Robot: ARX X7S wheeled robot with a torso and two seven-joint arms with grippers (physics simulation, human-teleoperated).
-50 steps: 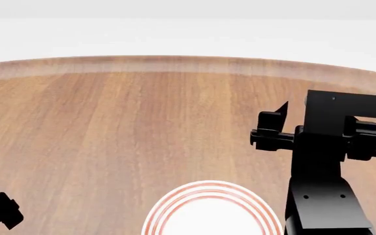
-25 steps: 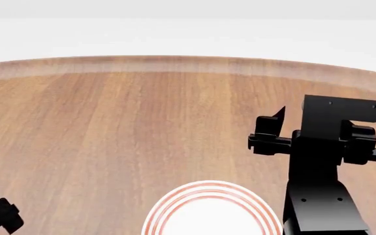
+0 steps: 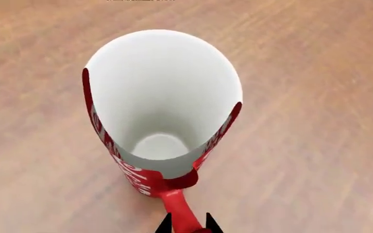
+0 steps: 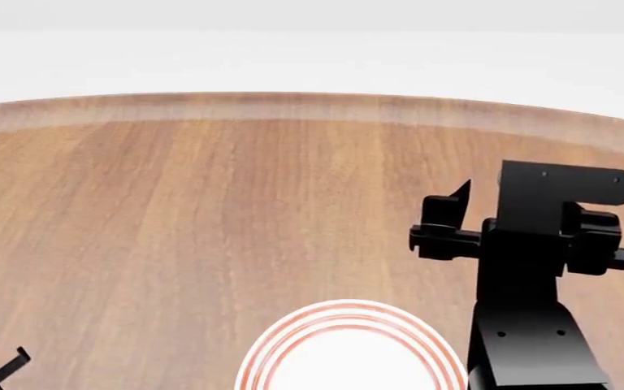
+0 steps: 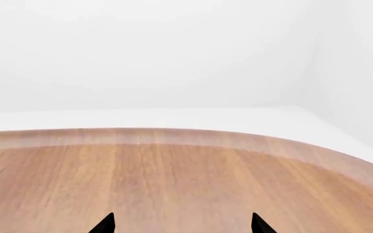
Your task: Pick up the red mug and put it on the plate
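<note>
The red mug [image 3: 161,116] stands upright on the desk [image 3: 316,121], its handle between the left tool's [image 3: 188,224] narrowly set tips. That tool has dropped lower; the right tool [image 5: 181,224], wide open, sank slightly beside the plate [image 4: 347,349].

Table [image 4: 182,211] surface: smooth wood-grain with pale matt edge band; red mug [image 3: 163,116] on it looks glazed ceramic, matt white inside, red patterned outside; plate [image 4: 350,353] near table's front edge: smooth white, red-ringed; right gripper [image 4: 442,219] and its arm: black, matt, plastic-like.
</note>
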